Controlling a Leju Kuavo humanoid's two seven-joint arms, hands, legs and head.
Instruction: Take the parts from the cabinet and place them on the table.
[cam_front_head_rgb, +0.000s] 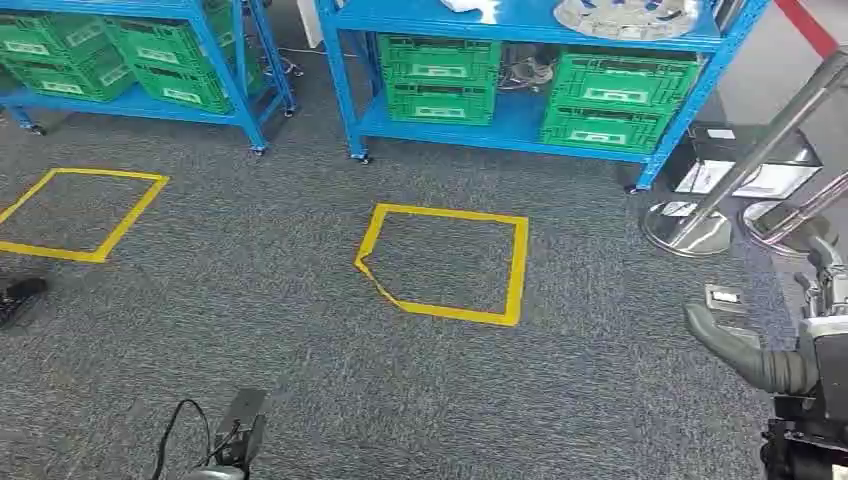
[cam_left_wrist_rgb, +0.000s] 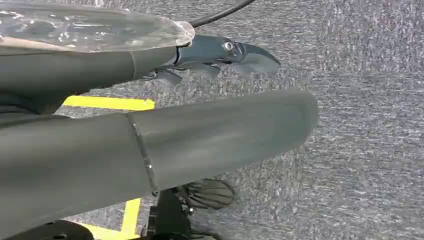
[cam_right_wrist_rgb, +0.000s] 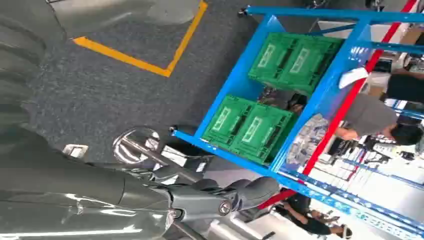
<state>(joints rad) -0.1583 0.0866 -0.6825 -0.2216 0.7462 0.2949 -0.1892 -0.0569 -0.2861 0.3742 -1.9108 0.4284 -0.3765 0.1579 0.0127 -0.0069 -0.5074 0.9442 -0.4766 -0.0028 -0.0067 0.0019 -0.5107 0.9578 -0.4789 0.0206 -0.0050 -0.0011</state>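
Quick note from my remote session. At this moment the robot stood on grey carpet (cam_front_head_rgb: 300, 330) facing the blue cabinet (cam_front_head_rgb: 520, 125), well short of it. The only part I could make out was a round silvery part (cam_front_head_rgb: 625, 15) lying on the cabinet's upper shelf, cut off by the top edge of the head view. Something white (cam_front_head_rgb: 470, 8) sat on the same shelf off to the left; I couldn't tell what it was. On the shelf below were green crates (cam_front_head_rgb: 440, 75), stacked in two piles with some tangled bits between them.

The left hand (cam_left_wrist_rgb: 215, 135) hung low over the carpet, fingers (cam_left_wrist_rgb: 225, 52) stretched out and apart from the thumb, with nothing in it. The right hand (cam_front_head_rgb: 770, 365) was at the right edge of the head view, thumb sticking out. In the right wrist view its fingers (cam_right_wrist_rgb: 250, 192) were extended too, and it held nothing.

On the floor between the robot and the cabinet was a yellow tape square (cam_front_head_rgb: 445, 262), with a second tape square (cam_front_head_rgb: 80, 215) off to the left in front of another blue rack (cam_front_head_rgb: 250, 110) full of green crates. Two chrome stanchion bases (cam_front_head_rgb: 690, 230) stood just right of the cabinet, beside a black box (cam_front_head_rgb: 740, 160). The right wrist view caught a person in a grey top (cam_right_wrist_rgb: 370, 115) beyond the cabinet.
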